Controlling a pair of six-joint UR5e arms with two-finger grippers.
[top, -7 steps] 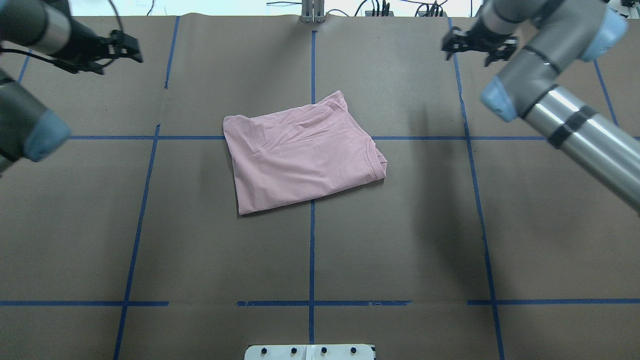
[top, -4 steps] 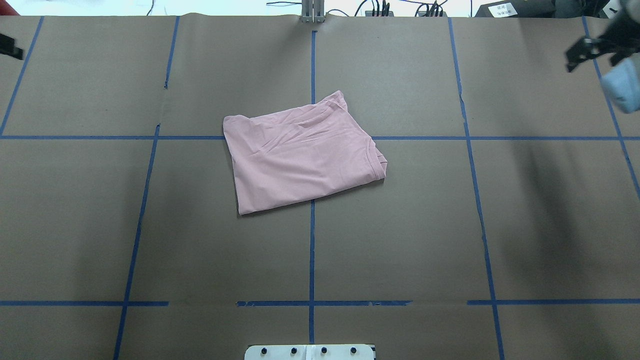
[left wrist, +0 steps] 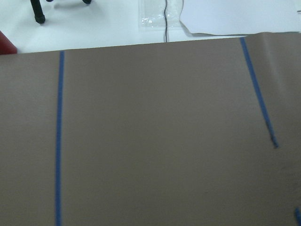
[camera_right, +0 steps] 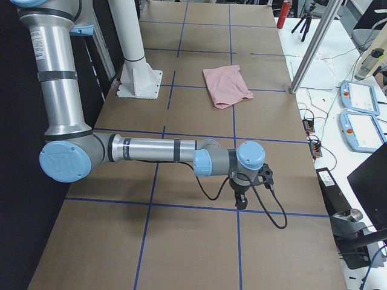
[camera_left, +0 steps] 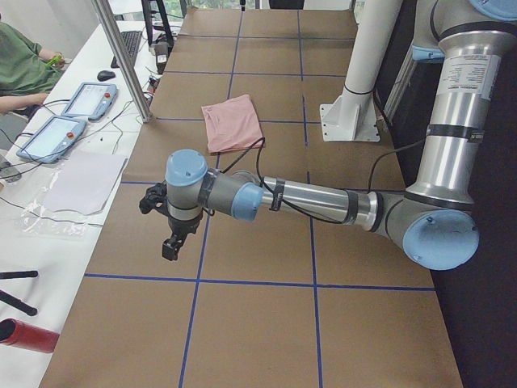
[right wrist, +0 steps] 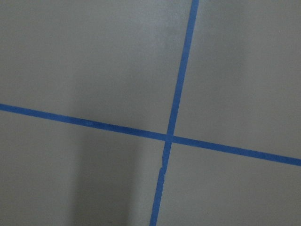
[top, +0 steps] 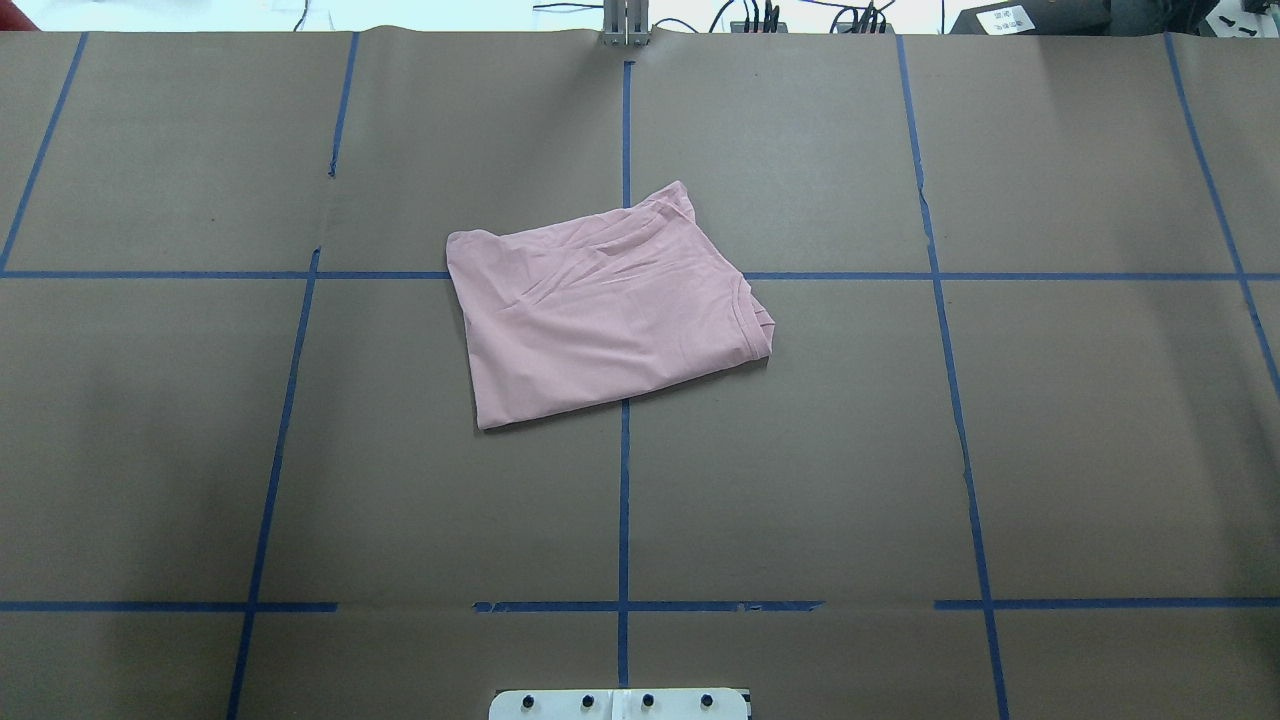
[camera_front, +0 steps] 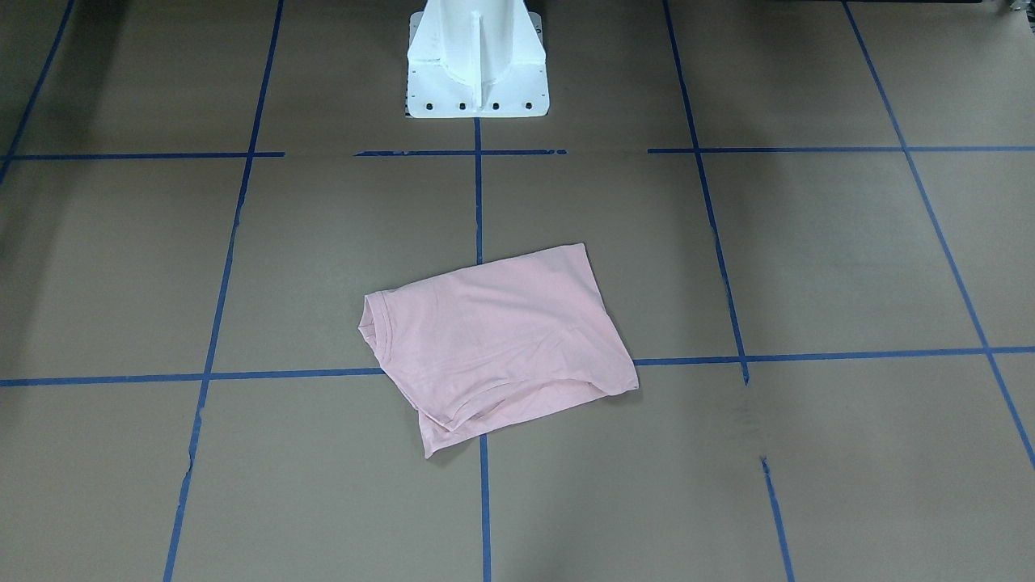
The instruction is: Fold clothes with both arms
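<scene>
The pale pink T-shirt (top: 610, 310) lies folded into a rough rectangle at the table's middle, plain side up, its print hidden. Its ribbed collar (top: 752, 322) is at the right edge. It also shows in the front view (camera_front: 497, 343) and in both side views (camera_left: 233, 123) (camera_right: 225, 86). Both arms are stretched out far from it. My left gripper (camera_left: 171, 242) hangs over the table's left end. My right gripper (camera_right: 240, 202) hangs over the right end. Both are open. Both wrist views show brown paper and blue tape, and the left one also shows the white side bench.
The white pedestal base (camera_front: 477, 65) stands at the robot's side of the table. Blue tape lines (top: 624, 500) grid the brown paper. A side bench holds tablets (camera_left: 50, 137) and a seated person (camera_left: 20, 65). A metal post (camera_left: 121, 56) stands at the table's far edge.
Both arms have swung outward, away from the T-shirt, and have left the overhead view. The T-shirt has not moved.
</scene>
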